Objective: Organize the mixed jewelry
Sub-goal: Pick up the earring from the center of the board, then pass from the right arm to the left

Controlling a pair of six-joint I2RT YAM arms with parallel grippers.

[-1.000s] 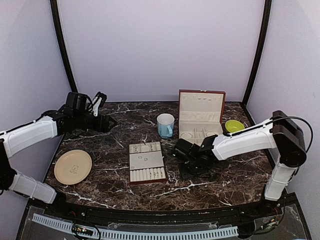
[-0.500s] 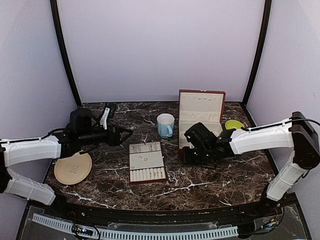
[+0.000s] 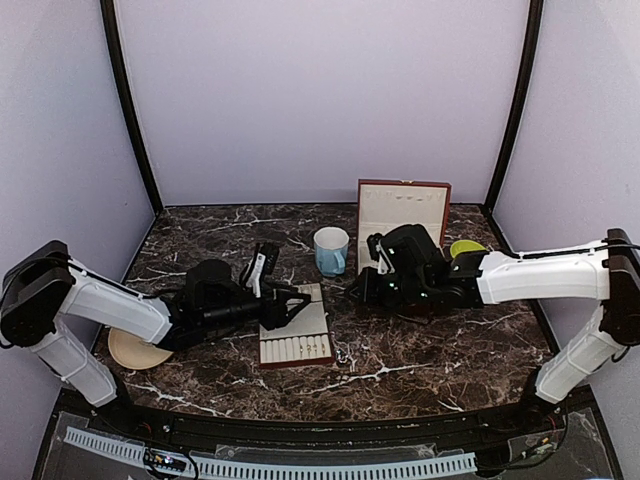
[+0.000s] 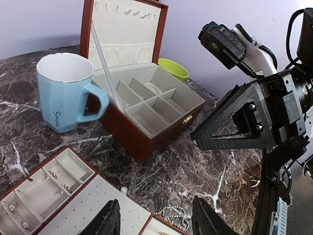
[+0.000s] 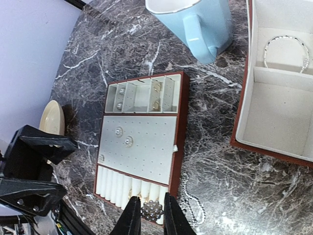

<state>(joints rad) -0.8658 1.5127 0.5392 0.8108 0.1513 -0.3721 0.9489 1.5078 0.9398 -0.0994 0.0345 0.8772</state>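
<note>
My right gripper [image 5: 151, 199] is shut on a small silvery beaded cluster [image 5: 152, 211]; it hangs above the near right corner of the cream slotted tray [image 5: 180, 137]. A fine chain [image 5: 194, 205] lies on the marble just right of that corner. Three studs [image 5: 119, 131] sit on the tray's dotted pad, and small pieces [image 5: 156, 102] lie in its end slots. A thin bangle [image 5: 286, 48] rests in the open red-brown box [image 5: 240, 122]. My left gripper [image 4: 156, 220] is open low over the tray's edge [image 4: 73, 205], nothing between its fingers. From above, the left gripper [image 3: 298, 303] reaches over the tray [image 3: 295, 346].
A blue mug [image 3: 331, 250] stands behind the tray, next to the box [image 3: 402, 228] with its lid upright. A green bowl [image 3: 466, 250] sits right of the box. A beige plate [image 3: 128, 351] lies at the left under my left arm. The right gripper [image 4: 196, 139] hangs close above.
My left arm swung from the back left down to the tray and its jaws narrowed. My right arm rose off the table and moved back toward the mug, still holding the cluster.
</note>
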